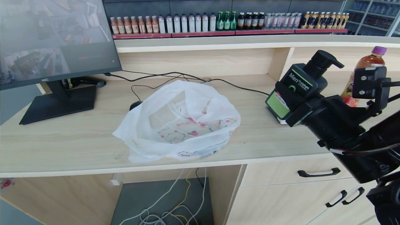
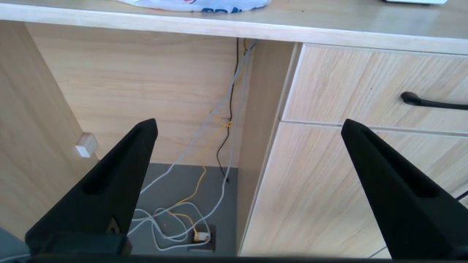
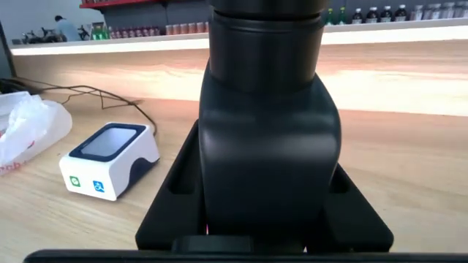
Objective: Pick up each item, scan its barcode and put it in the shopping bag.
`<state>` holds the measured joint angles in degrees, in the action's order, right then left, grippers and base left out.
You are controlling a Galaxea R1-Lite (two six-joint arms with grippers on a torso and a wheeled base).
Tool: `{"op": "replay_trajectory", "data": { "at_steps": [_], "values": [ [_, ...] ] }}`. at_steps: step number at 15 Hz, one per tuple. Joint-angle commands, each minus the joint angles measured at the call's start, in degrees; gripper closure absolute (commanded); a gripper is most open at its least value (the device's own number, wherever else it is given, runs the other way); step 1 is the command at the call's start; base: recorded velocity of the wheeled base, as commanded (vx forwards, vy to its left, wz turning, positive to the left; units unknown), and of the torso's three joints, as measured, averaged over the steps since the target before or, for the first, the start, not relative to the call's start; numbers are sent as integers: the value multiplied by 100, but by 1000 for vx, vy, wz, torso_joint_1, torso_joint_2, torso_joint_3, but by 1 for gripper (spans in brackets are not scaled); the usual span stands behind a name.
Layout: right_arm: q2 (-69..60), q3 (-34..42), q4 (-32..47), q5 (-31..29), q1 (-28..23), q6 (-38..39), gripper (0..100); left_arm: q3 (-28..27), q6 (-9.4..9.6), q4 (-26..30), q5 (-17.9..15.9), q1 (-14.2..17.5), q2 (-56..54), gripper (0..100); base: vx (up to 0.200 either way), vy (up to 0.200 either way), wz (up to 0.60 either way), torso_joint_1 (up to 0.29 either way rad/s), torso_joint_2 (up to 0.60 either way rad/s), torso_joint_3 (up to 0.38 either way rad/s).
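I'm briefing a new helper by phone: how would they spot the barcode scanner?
Start at the long wooden counter and find the white shopping bag in its middle. To the robot's right of it sits the scanner. It is the only small white box with a dark sloped screen on top.

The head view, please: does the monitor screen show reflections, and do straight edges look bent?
Head view: the dark flat monitor screen mirrors the shop, and the pale wooden counter bows along its front edge. Right wrist view: the black pump bottle looms close, hiding much of the counter.
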<state>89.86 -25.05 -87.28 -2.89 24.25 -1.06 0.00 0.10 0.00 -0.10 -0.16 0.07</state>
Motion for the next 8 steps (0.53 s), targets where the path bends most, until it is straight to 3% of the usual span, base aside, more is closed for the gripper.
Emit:
{"op": "replay_trajectory", "data": {
  "at_steps": [1,8],
  "values": [
    [208,18,-43,-1,19,-122,100,0,-1,0,1,-2,1,0,0,0,0,0,0,0],
    [234,-457,-210,52,1,-281,100,0,-36,9,1,7,1,0,0,0,0,0,0,0]
  ]
}}
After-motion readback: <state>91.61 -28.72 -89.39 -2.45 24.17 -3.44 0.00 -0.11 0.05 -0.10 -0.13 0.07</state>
